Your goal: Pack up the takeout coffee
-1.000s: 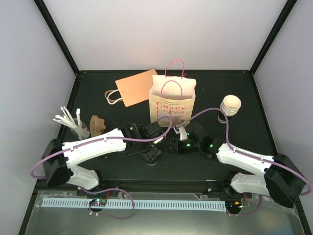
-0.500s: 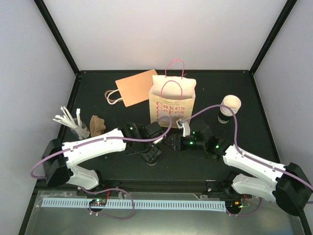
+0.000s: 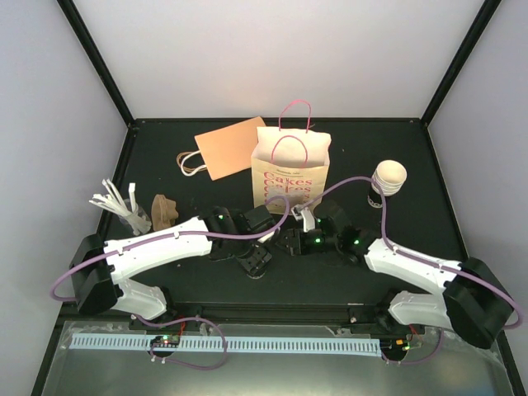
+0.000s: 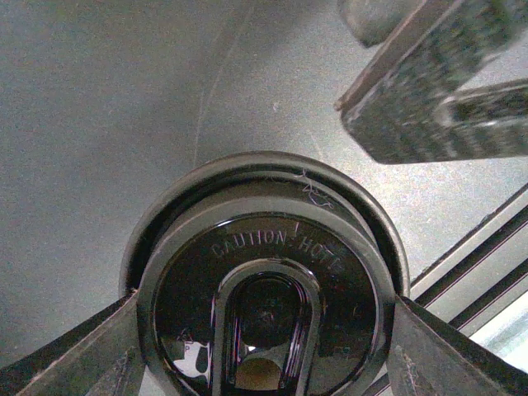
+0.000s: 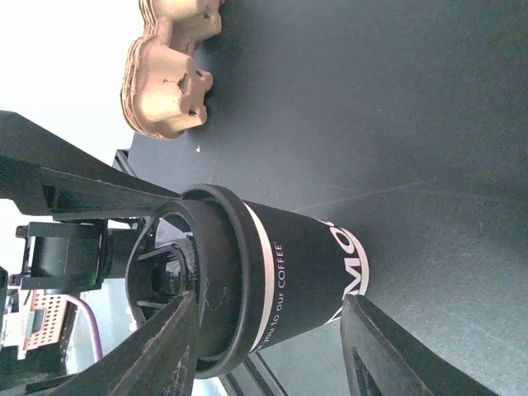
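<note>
The paper bag is standing close behind both arms; a careless swing could topple it. The left gripper, reaching in low, is pinching the black lidded cup by its lid, and a sideways tug might tip it, as the right gripper is hovering spread alongside. The takeout coffee is sitting back right, untouched.

Cream cup stands right of paper bag — seemingly upright.

Top external: high, from near edge, facing down over whole table. Left wrist: close, straight down onto lidded black cup. Right wrist: close, side-on, same cup.
</note>
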`<state>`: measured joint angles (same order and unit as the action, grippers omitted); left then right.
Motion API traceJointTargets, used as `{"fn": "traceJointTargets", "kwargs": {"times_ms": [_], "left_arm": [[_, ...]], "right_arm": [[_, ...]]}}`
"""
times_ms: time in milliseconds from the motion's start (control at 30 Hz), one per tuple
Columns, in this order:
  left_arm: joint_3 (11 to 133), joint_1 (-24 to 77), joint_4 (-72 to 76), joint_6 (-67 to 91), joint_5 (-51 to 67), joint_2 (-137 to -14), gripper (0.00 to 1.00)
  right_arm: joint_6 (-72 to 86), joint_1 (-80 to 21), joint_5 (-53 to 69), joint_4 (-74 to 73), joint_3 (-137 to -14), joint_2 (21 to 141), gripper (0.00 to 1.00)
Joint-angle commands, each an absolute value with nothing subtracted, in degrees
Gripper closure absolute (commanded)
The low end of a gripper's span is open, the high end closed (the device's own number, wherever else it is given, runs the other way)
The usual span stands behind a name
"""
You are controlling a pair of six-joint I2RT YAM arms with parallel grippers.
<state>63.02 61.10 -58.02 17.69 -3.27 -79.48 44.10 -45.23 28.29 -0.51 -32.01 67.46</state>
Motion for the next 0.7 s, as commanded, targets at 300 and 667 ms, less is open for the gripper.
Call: {"fn": "traceJointTargets", "kwargs": {"times_ms": [300,667], "left_arm": [[60.8,61.3,-56.8,16.4,-3.4,-79.8,0.3],[60.8,61.3,-56.4,16.4,-3.0,-79.7,0.31]], "right_arm": [[46.3,-45.0,33.5,6.4,-32.4,73.5,0.62],[47.5,-45.0,35.8,10.7,-32.1,78.5,0.67]]}}
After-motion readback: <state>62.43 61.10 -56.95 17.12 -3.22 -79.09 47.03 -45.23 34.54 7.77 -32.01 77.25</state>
